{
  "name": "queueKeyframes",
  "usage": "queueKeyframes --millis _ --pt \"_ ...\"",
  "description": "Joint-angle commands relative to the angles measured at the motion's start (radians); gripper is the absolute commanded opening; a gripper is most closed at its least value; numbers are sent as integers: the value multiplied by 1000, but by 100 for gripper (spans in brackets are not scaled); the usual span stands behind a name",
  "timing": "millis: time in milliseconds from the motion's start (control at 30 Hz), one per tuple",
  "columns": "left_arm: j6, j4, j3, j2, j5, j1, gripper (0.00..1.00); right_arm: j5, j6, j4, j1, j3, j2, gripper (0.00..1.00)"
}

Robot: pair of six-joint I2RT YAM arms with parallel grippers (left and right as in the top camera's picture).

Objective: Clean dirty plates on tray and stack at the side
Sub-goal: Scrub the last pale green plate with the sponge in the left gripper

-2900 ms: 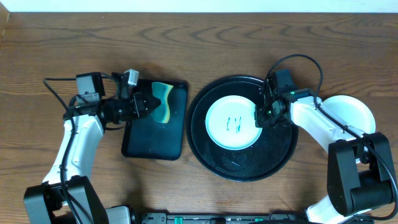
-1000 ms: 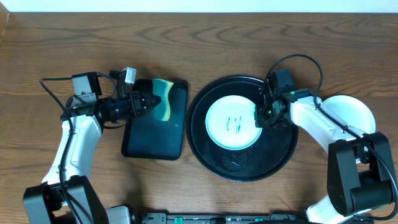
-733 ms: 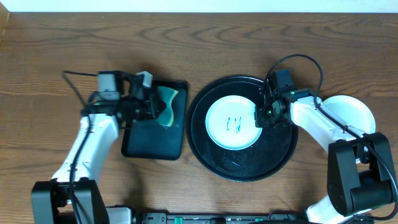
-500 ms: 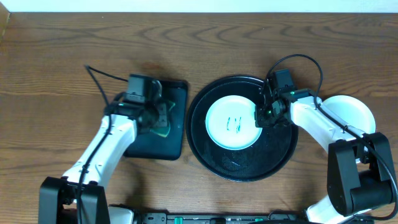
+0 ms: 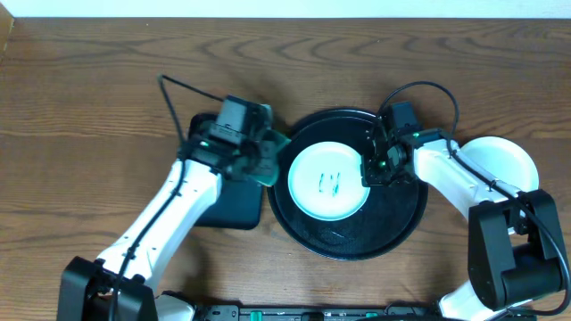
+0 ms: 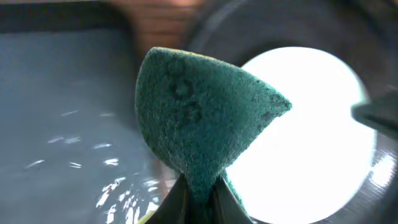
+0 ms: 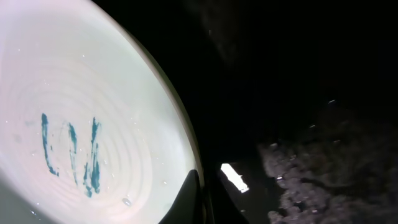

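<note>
A pale mint plate [image 5: 328, 182] with blue-green scribbles lies in the large round black tray [image 5: 393, 227]. My right gripper [image 5: 367, 169] is shut on the plate's right rim; the right wrist view shows the fingers [image 7: 200, 186] pinching the rim of the plate [image 7: 74, 112] over the tray [image 7: 298, 81]. My left gripper [image 5: 265, 153] is shut on a green sponge [image 5: 273, 143] above the tray's left rim. In the left wrist view the sponge [image 6: 199, 112] sits between the fingers [image 6: 200, 196], with the plate [image 6: 317, 143] just beyond. Another pale plate [image 5: 507, 157] lies on the tabletop at the right.
A smaller rectangular black tray [image 5: 227, 207] lies left of the round tray, partly under my left arm; it also shows in the left wrist view [image 6: 62, 106]. My right arm crosses over the plate at the right. Brown wood tabletop [image 5: 268, 62] lies behind both trays.
My left arm has swung right from the rectangular tray, carrying the sponge to the round tray's left rim. The scribbled plate and right gripper have shifted slightly left.
</note>
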Motion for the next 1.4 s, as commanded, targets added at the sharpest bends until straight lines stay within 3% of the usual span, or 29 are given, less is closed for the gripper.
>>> queueKeyframes --millis 0,233,367,600,867,1100,1233,1367 --pt "-24 29 19 13 50 -76 7 -17 30 26 24 -40 9 1" --pt "-236 153 17 132 33 -219 7 -17 70 80 26 -102 9 1" --pt "-263 225 17 192 41 -275 8 -17 70 80 26 -102 9 1" --pt "-282 297 17 300 24 -341 7 -17 70 79 26 -102 9 1" --pt "-293 192 17 342 -229 -300 7 -17 69 76 26 -102 9 1" --pt "-292 148 30 247 -203 -232 7 -17 69 75 26 -102 9 1" --pt "-293 174 30 162 -84 -258 7 -17 69 76 26 -102 9 1" --pt "-293 201 28 173 -69 -306 8 -17 69 76 26 -102 9 1"
